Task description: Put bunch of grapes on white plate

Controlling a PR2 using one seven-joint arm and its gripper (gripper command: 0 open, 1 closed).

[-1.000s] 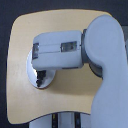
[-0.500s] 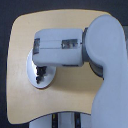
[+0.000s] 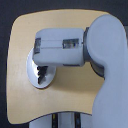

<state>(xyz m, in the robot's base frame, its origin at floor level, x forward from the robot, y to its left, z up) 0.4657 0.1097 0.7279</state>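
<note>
The white plate (image 3: 31, 64) lies on the tan table toward the exterior view's left, and the arm's grey wrist covers only its far part. My gripper (image 3: 42, 75) points down over the plate, its pale fingers (image 3: 38, 73) low above the plate's surface. Small dark patches (image 3: 44, 71) show on the plate, sticking out from under the gripper's near side. They are the bunch of grapes. No green stem end shows. How far apart the jaws stand cannot be made out.
The round-cornered tan table (image 3: 55, 107) fills the view. The bulky grey forearm (image 3: 107, 60) comes in from the exterior view's right and hides that side of the table. A white and dark structure (image 3: 65, 121) sits below the table's near edge.
The arm and gripper hold almost the same place over the plate. The dark patches by the gripper's near side look slightly shifted. Nothing else has moved.
</note>
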